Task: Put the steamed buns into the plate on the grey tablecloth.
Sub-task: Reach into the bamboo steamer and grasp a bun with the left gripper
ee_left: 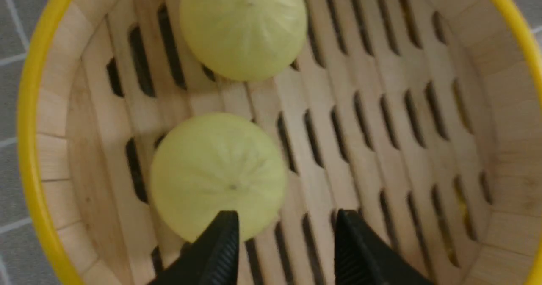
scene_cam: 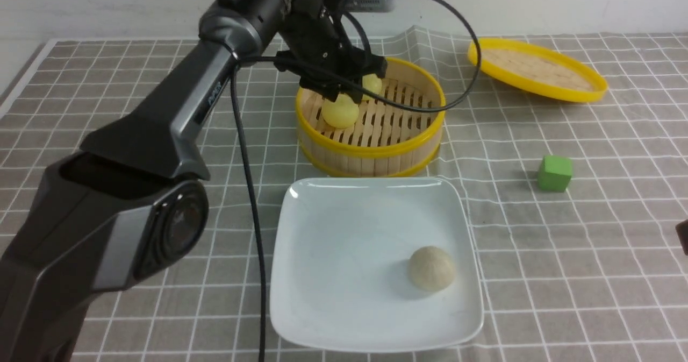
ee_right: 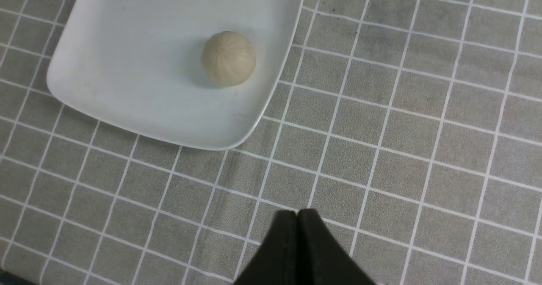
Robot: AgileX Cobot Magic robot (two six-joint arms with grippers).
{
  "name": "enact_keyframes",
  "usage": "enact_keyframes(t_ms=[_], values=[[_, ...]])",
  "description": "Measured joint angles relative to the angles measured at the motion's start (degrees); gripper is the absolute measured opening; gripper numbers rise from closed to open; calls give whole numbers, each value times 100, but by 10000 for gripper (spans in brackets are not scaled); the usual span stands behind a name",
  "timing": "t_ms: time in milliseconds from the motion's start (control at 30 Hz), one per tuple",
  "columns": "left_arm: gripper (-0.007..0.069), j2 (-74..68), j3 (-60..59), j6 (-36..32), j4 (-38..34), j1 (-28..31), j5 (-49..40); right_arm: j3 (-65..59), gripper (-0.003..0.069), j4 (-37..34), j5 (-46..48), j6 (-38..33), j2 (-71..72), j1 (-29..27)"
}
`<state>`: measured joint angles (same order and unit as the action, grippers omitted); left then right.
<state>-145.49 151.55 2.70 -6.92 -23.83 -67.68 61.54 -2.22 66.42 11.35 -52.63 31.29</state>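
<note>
Two pale yellow steamed buns [scene_cam: 339, 112] [scene_cam: 372, 85] lie in the bamboo steamer [scene_cam: 376, 147]. My left gripper [scene_cam: 346, 85] hangs over them, just above the slatted floor. In the left wrist view it [ee_left: 288, 217] stands open with only slats in the gap; the nearer bun [ee_left: 218, 172] lies beside one finger [ee_left: 220, 242], and the farther bun [ee_left: 243, 26] is beyond it. An off-white bun [scene_cam: 431, 268] [ee_right: 228, 58] rests on the white square plate [scene_cam: 322, 297] [ee_right: 127, 90] on the grey tablecloth [scene_cam: 537, 243]. My right gripper [ee_right: 298, 217] is shut and empty over the cloth beside the plate.
A green cube [scene_cam: 554, 173] sits on the cloth to the right of the steamer. The steamer's yellow-rimmed lid [scene_cam: 537, 69] lies at the back right. The left arm's cable [scene_cam: 252, 200] hangs down past the plate's left edge.
</note>
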Motion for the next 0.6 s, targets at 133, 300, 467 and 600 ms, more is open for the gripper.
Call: enact_keyframes(t_ms=[133,300,467,600], values=[[335,-140,0,11,257,13,65,0,1,0,0,6,0,0],[335,-248,0,17,315,13,137,0,3,-6,0,6,0,0],[335,-248,0,17,383,13,137,0,5,-61,0,6,0,0],[335,-253,0,17,504,13,137,0,10,-127,0,6,0,0]])
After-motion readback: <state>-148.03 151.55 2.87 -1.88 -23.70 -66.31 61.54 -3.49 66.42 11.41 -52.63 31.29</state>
